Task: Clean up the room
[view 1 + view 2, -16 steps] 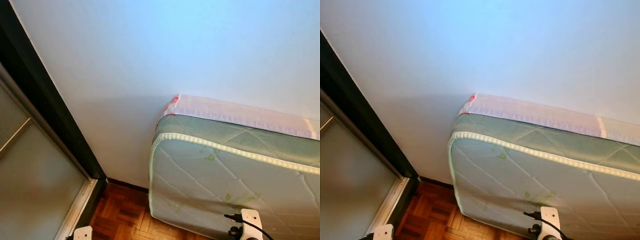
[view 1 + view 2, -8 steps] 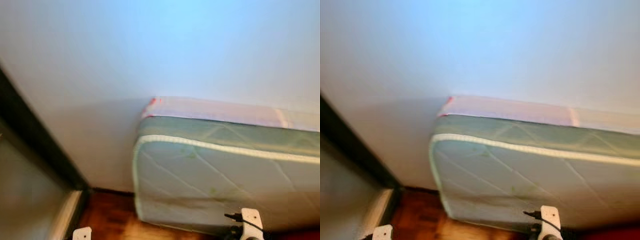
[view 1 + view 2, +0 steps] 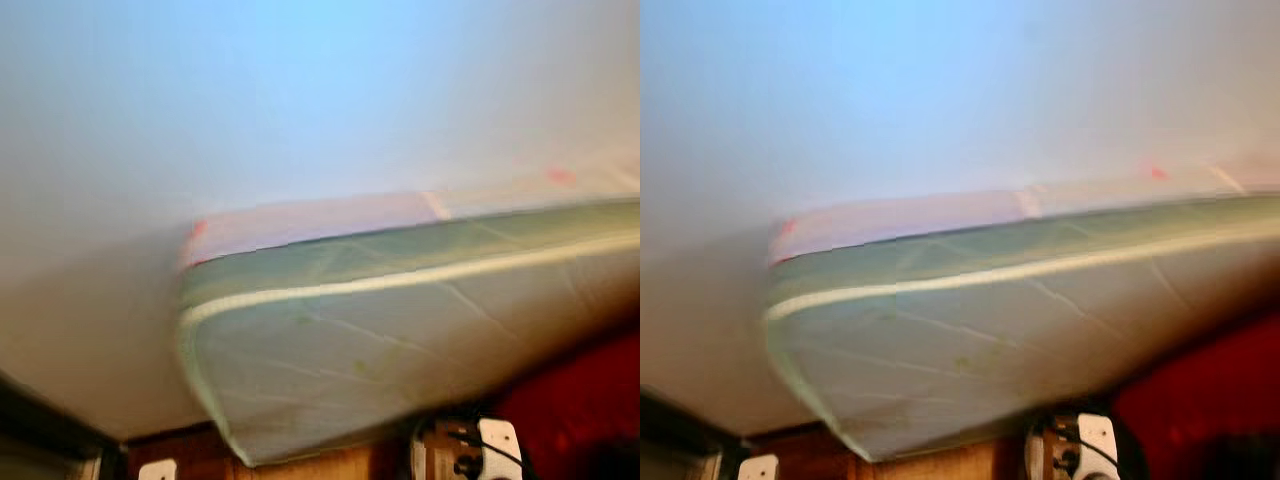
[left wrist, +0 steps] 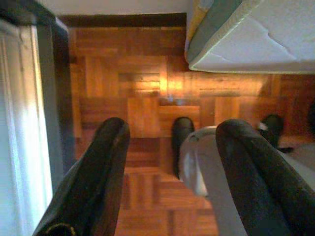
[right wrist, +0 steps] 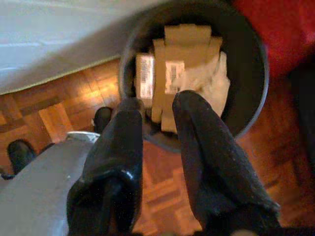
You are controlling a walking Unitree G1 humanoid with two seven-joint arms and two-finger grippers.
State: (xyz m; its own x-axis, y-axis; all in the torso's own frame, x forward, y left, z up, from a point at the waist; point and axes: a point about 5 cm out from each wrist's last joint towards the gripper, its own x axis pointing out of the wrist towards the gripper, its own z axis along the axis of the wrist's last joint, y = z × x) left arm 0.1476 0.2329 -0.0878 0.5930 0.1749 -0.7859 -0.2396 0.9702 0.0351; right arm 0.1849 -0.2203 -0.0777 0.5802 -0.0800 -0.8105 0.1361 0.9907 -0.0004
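In the right wrist view my right gripper [image 5: 160,108] hangs over a dark round bin [image 5: 248,105] on the parquet floor. Its fingers stand a little apart with nothing between them. The bin holds flat cardboard pieces [image 5: 187,44] and crumpled white paper [image 5: 211,83]. In the left wrist view my left gripper [image 4: 170,132] is wide open and empty above the bare parquet [image 4: 138,73]. The head views are blurred.
A green and white mattress [image 3: 400,340] leans on edge against the pale wall [image 3: 300,100]; its corner [image 4: 246,34] is near my left side. Something red [image 3: 580,390] lies at the lower right, beside the bin [image 5: 275,24]. A dark door frame [image 4: 49,29] stands on the left.
The whole picture has swung and tilted: the camera turned right. The mattress now sits further left in view, the door frame has nearly gone, and the red thing has come into view.
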